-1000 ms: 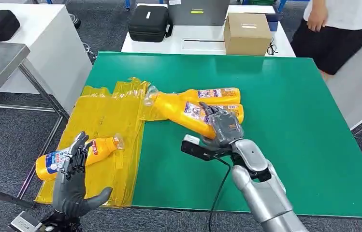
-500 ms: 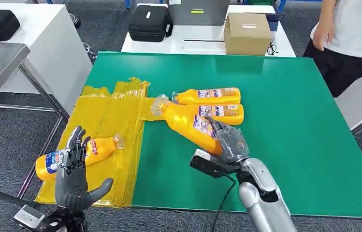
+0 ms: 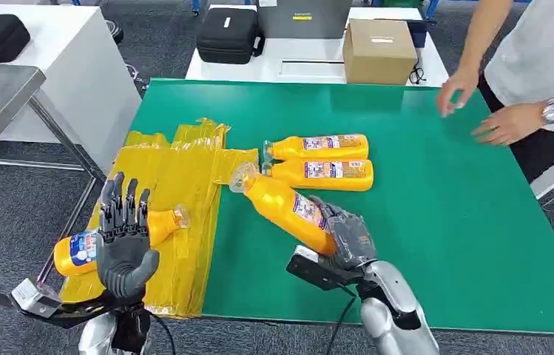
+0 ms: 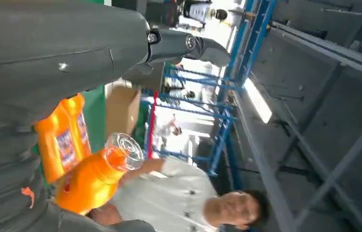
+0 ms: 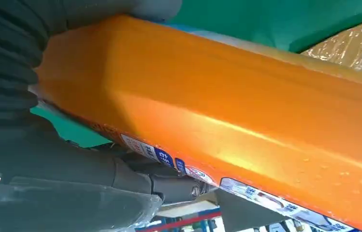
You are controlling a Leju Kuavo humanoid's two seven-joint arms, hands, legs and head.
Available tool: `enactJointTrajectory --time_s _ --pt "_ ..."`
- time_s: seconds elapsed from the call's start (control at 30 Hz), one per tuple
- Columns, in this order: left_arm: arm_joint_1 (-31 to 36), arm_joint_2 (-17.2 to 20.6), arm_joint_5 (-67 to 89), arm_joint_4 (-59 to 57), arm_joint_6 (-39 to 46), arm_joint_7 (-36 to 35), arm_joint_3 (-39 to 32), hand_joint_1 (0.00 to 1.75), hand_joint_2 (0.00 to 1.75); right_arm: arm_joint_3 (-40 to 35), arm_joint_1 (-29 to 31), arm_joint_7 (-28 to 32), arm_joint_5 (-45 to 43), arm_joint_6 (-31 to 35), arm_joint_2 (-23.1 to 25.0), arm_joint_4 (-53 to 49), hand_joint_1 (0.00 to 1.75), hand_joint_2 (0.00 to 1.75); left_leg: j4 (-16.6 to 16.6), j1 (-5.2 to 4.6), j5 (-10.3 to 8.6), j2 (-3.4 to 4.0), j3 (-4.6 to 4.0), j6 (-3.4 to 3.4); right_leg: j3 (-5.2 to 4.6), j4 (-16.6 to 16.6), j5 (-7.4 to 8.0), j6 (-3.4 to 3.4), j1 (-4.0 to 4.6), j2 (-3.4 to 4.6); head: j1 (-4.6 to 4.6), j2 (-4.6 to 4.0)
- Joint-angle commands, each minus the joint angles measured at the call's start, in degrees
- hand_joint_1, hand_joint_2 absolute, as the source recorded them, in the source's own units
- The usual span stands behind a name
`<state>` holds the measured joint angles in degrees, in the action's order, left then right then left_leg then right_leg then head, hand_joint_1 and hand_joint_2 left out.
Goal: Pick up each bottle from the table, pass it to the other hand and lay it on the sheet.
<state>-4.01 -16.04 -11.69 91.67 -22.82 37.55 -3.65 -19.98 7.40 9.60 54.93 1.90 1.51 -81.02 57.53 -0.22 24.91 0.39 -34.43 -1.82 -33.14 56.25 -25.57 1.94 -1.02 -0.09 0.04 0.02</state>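
Two bottles [image 3: 316,159] lie side by side on the green desk [image 3: 444,214], one bottle [image 3: 115,240] already rests on the yellow sheet [image 3: 170,177], and a fourth bottle [image 3: 282,205] is gripped at its base by the right hand [image 3: 344,237], tilted with its cap toward the sheet. The left hand [image 3: 124,248] is raised, holding nothing, fingers spread and upright. This looks like the handover step: next, the right hand must bring the bottle across so the left can close around its body.
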Motion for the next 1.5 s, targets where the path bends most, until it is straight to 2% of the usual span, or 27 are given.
enactJointTrajectory --time_s 0.03,0.23,0.3,0.43,0.57,0.93,1.1,1.23,1.5 --pt "2.4 1.6 -1.1 -8.7 -0.5 -0.2 0.5 0.0 1.75 3.0 -3.7 0.8 -2.1 -1.1 -1.3 -6.9 1.75 1.75 -0.1 0.03 0.01 -0.21 0.15 0.08 0.22 -0.1 -0.06 -0.07 0.03 -0.19 0.02 0.0" --pt "2.1 1.7 -1.9 -8.7 -0.5 -0.3 0.8 0.0 1.75 3.4 -4.2 1.1 -2.5 -1.3 -1.3 -7.8 1.75 1.75 0.0 0.01 0.02 -0.09 0.04 0.07 0.08 0.0 -0.02 -0.05 0.01 -0.07 0.0 0.0" --pt "1.9 1.6 -3.7 -9.3 -1.0 -1.9 0.6 0.0 1.75 4.1 -4.6 2.3 -5.0 -2.1 -2.1 -9.5 1.75 1.75 0.0 0.03 0.03 -0.12 0.08 0.08 0.12 -0.1 -0.03 -0.06 0.03 -0.1 0.02 0.0" --pt "2.7 2.3 2.7 -11.1 4.0 -6.0 1.4 0.0 1.75 5.0 -4.9 2.8 -6.6 -3.3 -2.6 -11.1 1.75 1.75 0.0 0.06 0.07 -0.11 0.15 0.1 0.21 -0.1 -0.05 -0.08 0.06 -0.08 0.0 0.0" --pt "4.0 2.5 5.4 -12.5 5.2 -6.7 2.0 0.0 1.75 4.1 -5.1 3.0 -6.3 -4.2 -2.3 -11.8 1.75 1.75 0.0 0.05 0.04 -0.14 0.13 0.09 0.19 -0.1 -0.05 -0.08 0.04 -0.11 0.02 0.0" --pt "2.4 4.0 7.7 -11.1 4.7 -8.5 4.6 0.0 1.75 -3.3 -8.1 5.9 -6.1 -8.6 -3.4 -14.4 1.75 1.75 -0.1 0.02 0.05 -0.03 0.09 0.08 0.1 -0.1 -0.03 -0.06 0.02 -0.01 0.0 0.0" --pt "2.3 4.1 7.9 -10.8 4.7 -8.6 4.9 0.0 1.75 -3.3 -7.9 5.9 -6.1 -8.6 -3.5 -14.2 1.75 1.75 -0.1 0.03 0.06 -0.01 0.09 0.08 0.12 -0.1 -0.02 -0.07 0.03 0.02 0.02 0.0" --pt "2.0 4.5 8.2 -9.0 3.9 -8.7 6.8 0.0 1.75 -6.9 -7.0 6.8 -5.2 -10.9 -2.7 -11.6 1.75 1.75 0.0 0.07 0.08 0.03 0.12 0.1 0.16 -0.1 -0.02 -0.08 0.07 0.06 0.02 0.0" --pt "2.4 5.2 8.6 -8.9 2.4 -11.3 9.5 0.0 1.75 -12.3 -4.9 7.5 -4.0 -10.8 -2.4 -6.9 1.75 1.75 -0.1 0.1 0.11 0.07 0.2 0.14 0.23 -0.1 -0.04 -0.12 0.1 0.1 0.0 0.0"
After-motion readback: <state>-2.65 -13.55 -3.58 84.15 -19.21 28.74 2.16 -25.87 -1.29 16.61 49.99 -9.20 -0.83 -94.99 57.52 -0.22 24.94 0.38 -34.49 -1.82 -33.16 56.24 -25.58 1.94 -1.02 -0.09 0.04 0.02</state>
